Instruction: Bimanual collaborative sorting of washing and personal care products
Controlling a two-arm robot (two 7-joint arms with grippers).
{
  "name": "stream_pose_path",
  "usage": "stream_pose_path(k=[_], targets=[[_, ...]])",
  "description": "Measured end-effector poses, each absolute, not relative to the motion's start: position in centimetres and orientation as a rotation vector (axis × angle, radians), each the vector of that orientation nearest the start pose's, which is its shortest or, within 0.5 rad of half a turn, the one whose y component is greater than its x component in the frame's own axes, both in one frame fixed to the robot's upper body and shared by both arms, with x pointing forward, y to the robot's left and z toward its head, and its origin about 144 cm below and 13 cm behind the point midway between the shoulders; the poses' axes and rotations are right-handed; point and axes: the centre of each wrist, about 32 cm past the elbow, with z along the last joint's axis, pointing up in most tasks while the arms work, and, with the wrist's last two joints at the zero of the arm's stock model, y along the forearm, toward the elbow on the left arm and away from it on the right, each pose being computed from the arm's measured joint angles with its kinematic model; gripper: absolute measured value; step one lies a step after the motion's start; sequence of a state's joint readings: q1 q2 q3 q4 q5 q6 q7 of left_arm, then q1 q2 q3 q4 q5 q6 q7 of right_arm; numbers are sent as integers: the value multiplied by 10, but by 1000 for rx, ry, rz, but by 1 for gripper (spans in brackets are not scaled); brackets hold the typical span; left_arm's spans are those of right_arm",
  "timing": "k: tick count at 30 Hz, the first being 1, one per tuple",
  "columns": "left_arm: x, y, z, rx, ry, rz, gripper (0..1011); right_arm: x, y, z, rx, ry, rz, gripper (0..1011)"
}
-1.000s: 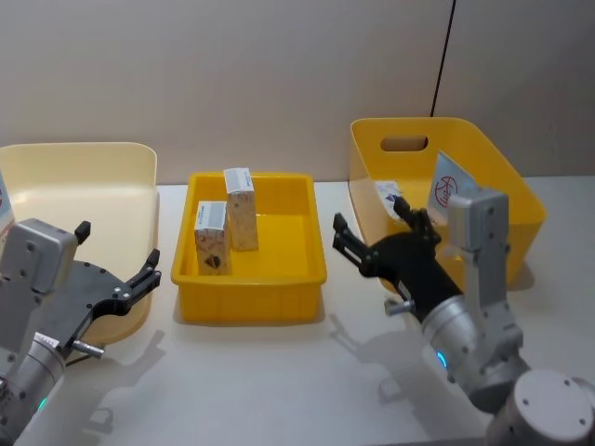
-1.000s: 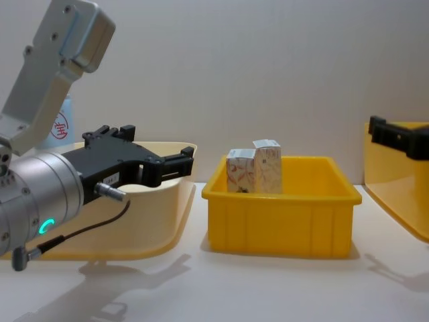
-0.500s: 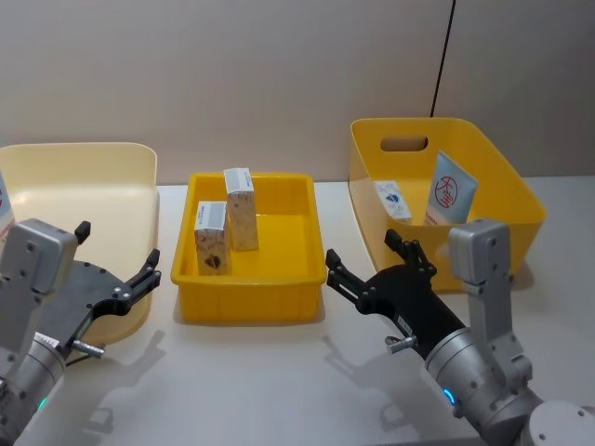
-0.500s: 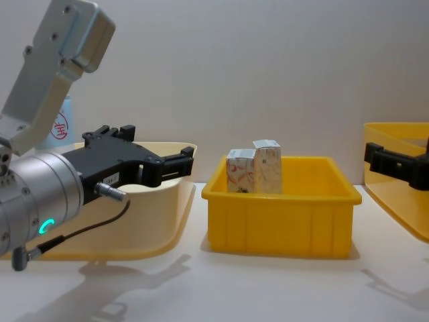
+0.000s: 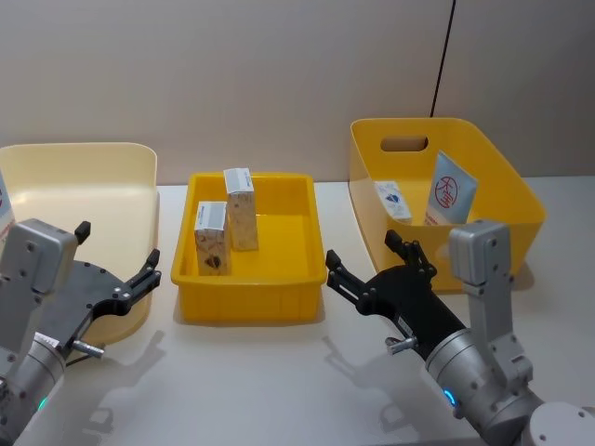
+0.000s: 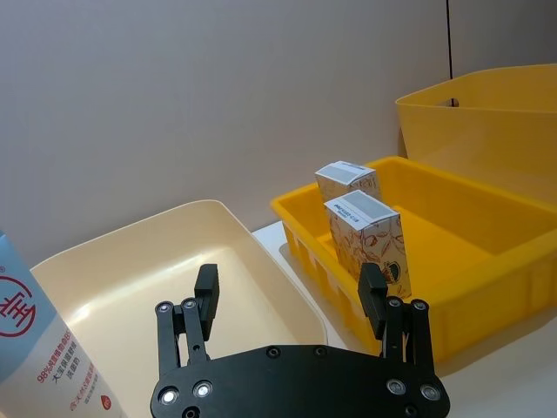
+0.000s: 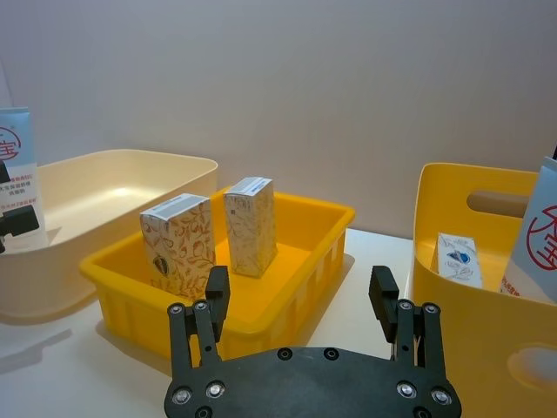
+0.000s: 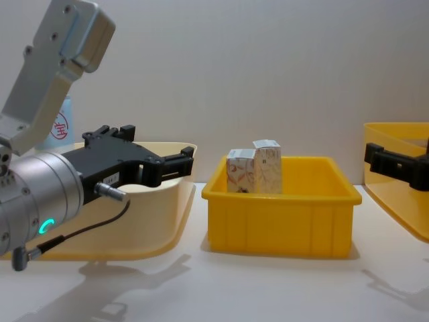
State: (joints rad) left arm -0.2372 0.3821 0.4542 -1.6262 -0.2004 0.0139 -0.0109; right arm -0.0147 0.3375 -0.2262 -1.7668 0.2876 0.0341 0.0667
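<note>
— Item one, the cartons. Where do I log them?

— I have two small cartons [image 5: 228, 223], whitish with an orange-red pattern, standing upright and side by side in the left half of the shallow yellow tray [image 5: 253, 295] at mid-table. The near one sits just inside the tray's front wall; the far one is a little behind and to its right.

— Item two, the tubes?

— One light-blue-and-white tube [image 5: 449, 190] with a red round mark stands by the front wall of the deep yellow bin [image 5: 493, 167] on the right. A small white sachet [image 5: 391, 198] with a blue mark lies beside it in the same bin. A second tube [image 6: 39, 335] of the same kind stands at the left side of the cream bin [image 5: 112, 158].

— And the grippers relative to those?

— My right gripper [image 5: 370, 272] hangs over bare table [image 5: 279, 372] between the tray's front right corner and the deep bin, fingers spread wide, nothing between them. The cartons are ahead and to its left, apart from it; the tube in the deep bin is ahead and to its right, well clear. My left gripper [image 5: 116, 265] hovers by the front right part of the cream bin, also spread wide and empty. The cartons lie ahead and to its right, across the tray wall; the second tube is to its left.
</note>
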Motion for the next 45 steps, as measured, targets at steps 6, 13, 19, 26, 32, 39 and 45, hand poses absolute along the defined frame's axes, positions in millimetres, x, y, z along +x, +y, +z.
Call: stream_pose_path(k=[6, 13, 19, 26, 32, 39, 45], targets=[[492, 198, 1204, 61, -268, 1124, 1000, 443, -237, 1189, 26, -75, -1230, 1001], [492, 198, 1204, 61, -268, 1124, 1000, 443, -237, 1189, 26, -75, -1229, 1001], [492, 198, 1204, 61, -268, 1124, 1000, 443, -237, 1189, 26, -75, -1230, 1001], [492, 198, 1204, 61, -268, 1124, 1000, 443, -237, 1189, 26, -75, -1229, 1001], [492, 198, 1204, 61, -268, 1124, 1000, 443, -237, 1189, 26, -75, -1230, 1001], [492, 198, 1204, 61, -268, 1124, 1000, 443, -237, 1189, 26, -75, -1230, 1001], [492, 198, 1204, 61, -268, 1124, 1000, 443, -237, 1189, 26, -75, -1230, 1001]])
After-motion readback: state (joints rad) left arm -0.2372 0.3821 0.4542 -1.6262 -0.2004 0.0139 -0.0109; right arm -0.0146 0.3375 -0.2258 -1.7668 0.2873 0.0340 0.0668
